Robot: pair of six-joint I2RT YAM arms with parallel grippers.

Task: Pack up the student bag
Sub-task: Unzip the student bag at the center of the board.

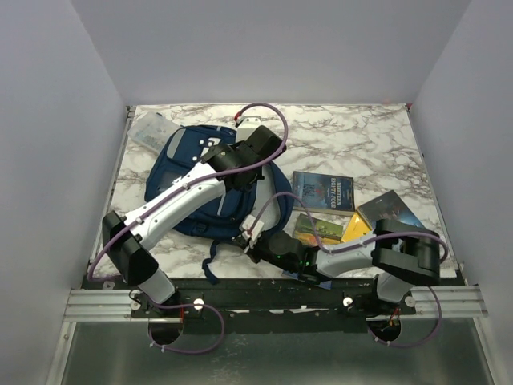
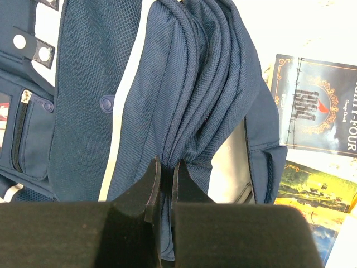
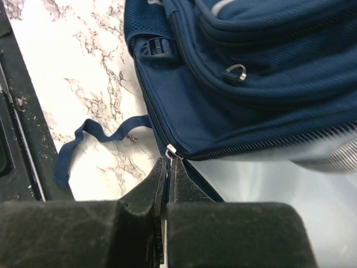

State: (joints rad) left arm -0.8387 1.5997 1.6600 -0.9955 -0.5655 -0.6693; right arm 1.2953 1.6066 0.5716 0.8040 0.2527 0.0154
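The student bag, navy blue with pale stripes, lies on the left half of the marble table. My left gripper is over the bag's right side. In the left wrist view it is shut on a bunched fold of the bag's mesh fabric. My right gripper is at the bag's near right corner. In the right wrist view it is shut on the silver zipper pull at the end of a partly open zip on the bag. A pale lining shows inside the opening.
A dark blue book lies right of the bag, with another book and a yellow-green one nearer me. A clear plastic box sits at the far left. A loose blue strap trails on the table.
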